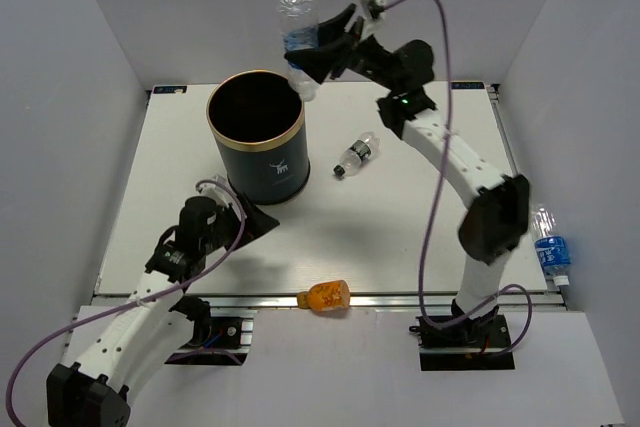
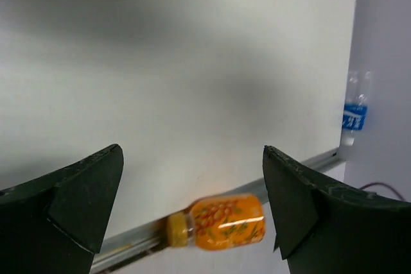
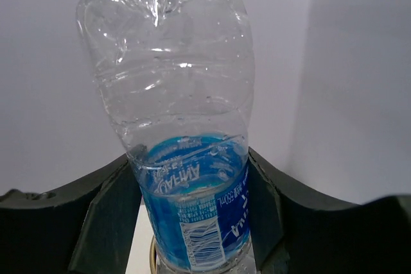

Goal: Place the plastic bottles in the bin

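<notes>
Closest to the right wrist lens, the crinkled clear bottle with a blue label filled the centre of that frame, pinched at its label band between the two dark fingers of the right gripper. Its lobed base pointed to the top of the wrist frame and its neck end ran off the bottom edge. In the overhead view this bottle hung raised in the upper centre of the frame, its long axis running roughly top to bottom with a slight lean, and its lower end overlapped the upper right part of the gold rim of the bin. The open mouth of the bin lay to the lower left of the bottle, so the release appeared to call for a short shift in that direction first; letting go at the rim risked a bounce outward. Whether the neck touched the rim could not be told. The left gripper stood spread wide and held nothing, low at the lower left of the bin. An orange bottle lay on its side at the near edge of the table, nearer the left arm. A small clear bottle lay right of the bin, and another blue-labelled bottle sat at the right edge.
</notes>
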{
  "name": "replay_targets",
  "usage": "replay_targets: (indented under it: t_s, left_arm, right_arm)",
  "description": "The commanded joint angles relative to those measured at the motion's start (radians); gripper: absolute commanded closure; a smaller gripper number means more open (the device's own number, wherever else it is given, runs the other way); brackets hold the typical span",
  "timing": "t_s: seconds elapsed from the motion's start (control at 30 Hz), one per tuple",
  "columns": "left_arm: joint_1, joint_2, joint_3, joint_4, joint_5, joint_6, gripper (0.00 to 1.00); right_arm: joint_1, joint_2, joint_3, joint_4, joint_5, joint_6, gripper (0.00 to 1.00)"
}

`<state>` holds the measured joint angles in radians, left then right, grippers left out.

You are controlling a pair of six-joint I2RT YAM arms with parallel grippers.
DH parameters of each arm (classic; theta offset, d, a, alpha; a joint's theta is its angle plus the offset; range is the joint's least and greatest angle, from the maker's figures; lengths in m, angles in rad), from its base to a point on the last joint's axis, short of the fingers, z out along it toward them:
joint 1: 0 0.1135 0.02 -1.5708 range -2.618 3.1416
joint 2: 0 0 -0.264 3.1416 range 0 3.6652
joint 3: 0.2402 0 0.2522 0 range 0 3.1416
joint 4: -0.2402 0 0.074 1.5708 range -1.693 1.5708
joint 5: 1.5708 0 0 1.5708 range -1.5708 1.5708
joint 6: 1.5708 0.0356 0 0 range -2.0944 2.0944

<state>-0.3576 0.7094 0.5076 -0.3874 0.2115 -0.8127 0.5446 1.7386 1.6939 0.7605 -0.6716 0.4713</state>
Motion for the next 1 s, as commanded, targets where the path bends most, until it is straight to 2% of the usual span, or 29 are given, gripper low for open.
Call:
replay_targets:
  t_s: [0.0,0.07,0.13,0.23,0.27,0.33,0.37,0.4,0.43,0.5,0.63,0.67,0.77,0.83,0.97]
  left_arm:
    - [-0.007,-0.074,-0.081,0.013,0.114,-0.023,0.02]
    - [-0.011,-0.105,-0.162,0.033,0.143,-0.043,0.02]
    - [-0.012,-0.149,-0.202,0.044,0.154,-0.075,0.02]
    - [-0.012,-0.179,-0.233,0.036,0.141,-0.089,0.02]
    - [-0.014,-0.180,-0.233,0.033,0.143,-0.085,0.02]
    - [-0.014,-0.177,-0.230,0.030,0.146,-0.075,0.02]
    - [-0.014,-0.174,-0.228,0.035,0.150,-0.074,0.02]
    - [-0.014,-0.171,-0.228,0.039,0.163,-0.080,0.02]
    - [-0.014,-0.165,-0.228,0.045,0.170,-0.086,0.02]
    - [-0.015,-0.134,-0.219,0.071,0.222,-0.095,0.02]
    - [-0.017,-0.087,-0.169,0.030,0.220,-0.056,0.02]
    - [-0.017,-0.080,-0.155,-0.010,0.206,-0.046,0.02]
    - [-0.033,-0.059,-0.124,-0.005,0.200,-0.016,0.02]
    - [-0.073,-0.035,-0.097,0.028,0.184,-0.008,0.02]
    - [-0.243,0.042,-0.034,0.062,0.060,0.012,0.02]
  right_arm:
    - [0.047,0.192,0.262,0.140,-0.088,0.190,0.66]
    - [0.070,0.322,0.379,0.100,-0.100,0.196,0.66]
    - [0.100,0.384,0.482,0.039,-0.111,0.181,0.65]
    - [0.117,0.430,0.425,0.091,-0.092,0.182,0.58]
    - [0.117,0.432,0.405,0.095,-0.088,0.182,0.49]
    - [0.117,0.426,0.342,0.086,-0.108,0.167,0.39]
    - [0.117,0.411,0.319,0.080,-0.118,0.164,0.24]
    - [0.117,0.400,0.293,0.082,-0.146,0.162,0.14]
    - [0.117,0.389,0.247,0.094,-0.158,0.161,0.11]
    - [0.117,0.355,0.224,0.089,-0.149,0.148,0.11]
    - [0.117,0.325,0.311,-0.080,-0.183,0.081,0.11]
    - [0.112,0.302,0.332,-0.166,-0.224,0.067,0.11]
    - [0.089,0.209,0.276,-0.284,-0.287,0.040,0.11]
    - [0.072,0.124,0.238,-0.347,-0.292,0.015,0.11]
    - [0.014,0.003,0.231,-0.672,-0.283,-0.132,0.11]
